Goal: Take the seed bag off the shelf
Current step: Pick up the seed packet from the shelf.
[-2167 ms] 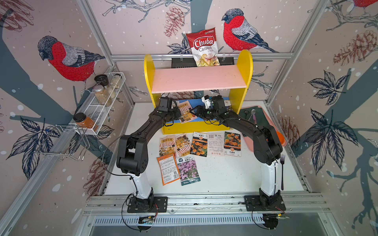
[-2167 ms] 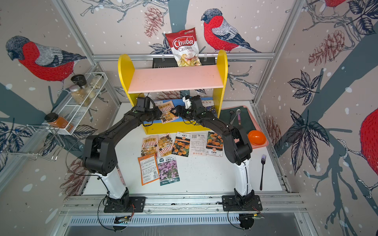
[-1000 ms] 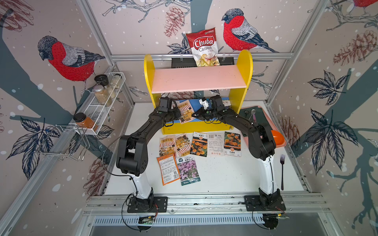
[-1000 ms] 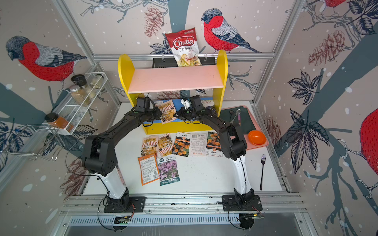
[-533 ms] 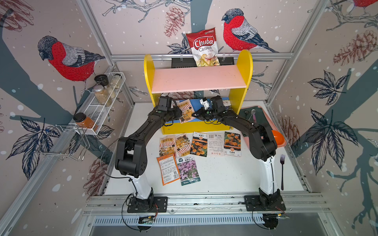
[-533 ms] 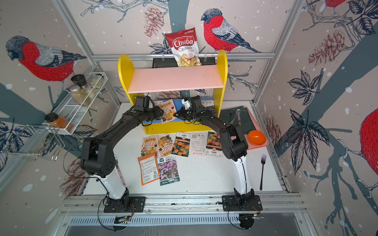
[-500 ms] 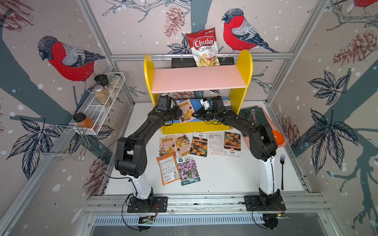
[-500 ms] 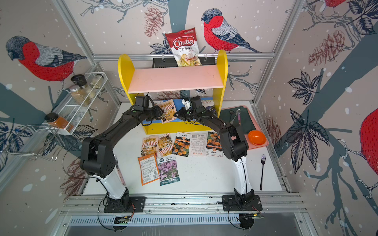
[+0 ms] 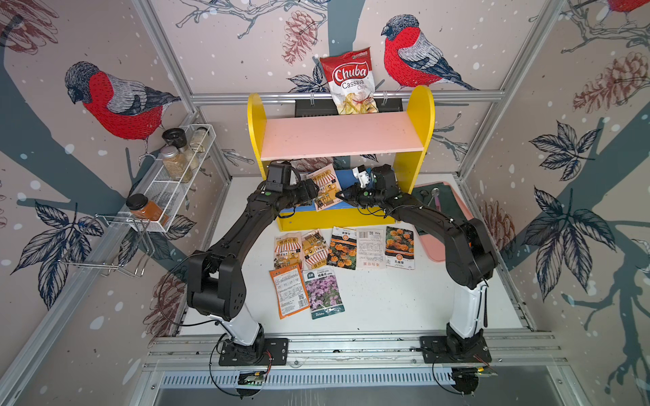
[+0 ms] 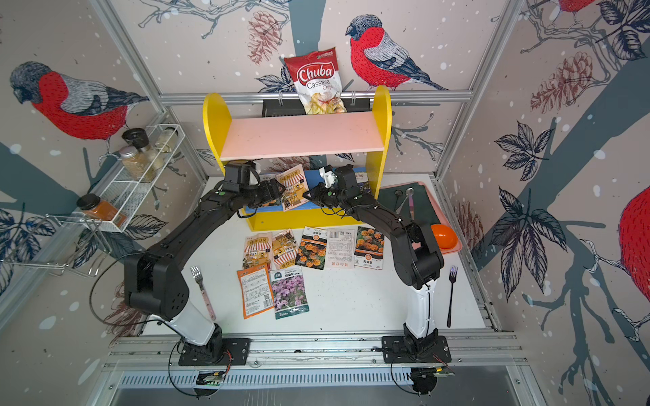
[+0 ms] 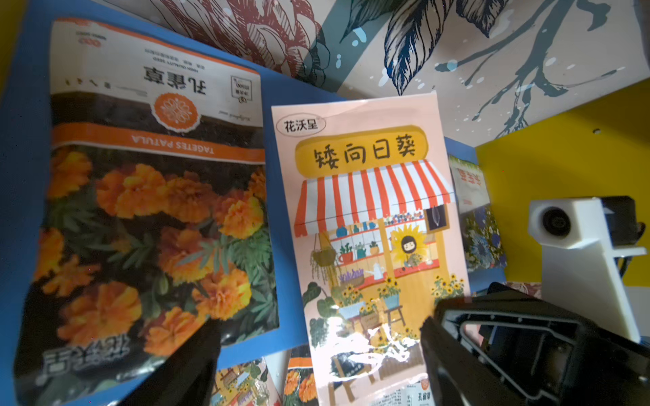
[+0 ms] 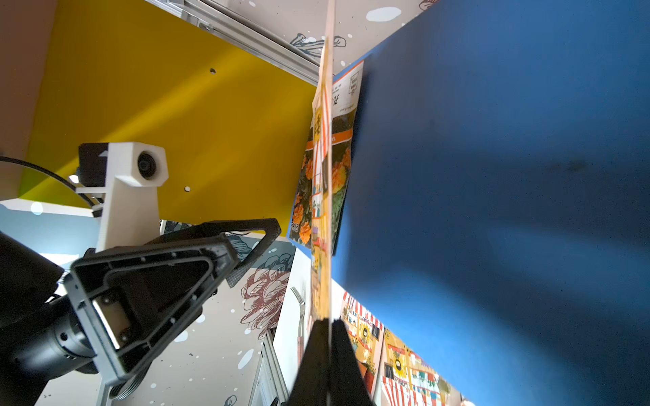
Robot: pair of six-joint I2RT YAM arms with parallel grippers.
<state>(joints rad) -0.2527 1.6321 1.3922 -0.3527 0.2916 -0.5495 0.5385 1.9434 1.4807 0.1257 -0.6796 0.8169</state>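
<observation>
The seed bag [image 9: 324, 185], a pink packet with a striped shop awning, stands upright over the blue lower board [image 9: 346, 208] of the shelf [image 9: 414, 140]. My right gripper [image 9: 340, 194] is shut on its edge. In the right wrist view the seed bag [image 12: 325, 211] runs edge-on out of that gripper [image 12: 329, 323]. My left gripper [image 9: 312, 191] stands open beside the bag, apart from it, and it [image 12: 251, 242] also shows in the right wrist view. The left wrist view shows the seed bag [image 11: 369, 228] face-on, with the right gripper [image 11: 436, 330] at its side.
A marigold packet [image 11: 151, 211] lies on the blue board, with another packet [image 11: 482, 225] at its far end. Several packets [image 9: 337, 249] lie on the table before the shelf. A wire spice rack [image 9: 176, 168], chips bag [image 9: 351, 81], pink tray [image 10: 453, 225], orange bowl [image 10: 443, 235] and two forks [image 10: 202, 291] [image 10: 450, 291] surround them.
My left gripper has opened and let go of the seed bag. The right gripper stays shut on it and holds it upright.
</observation>
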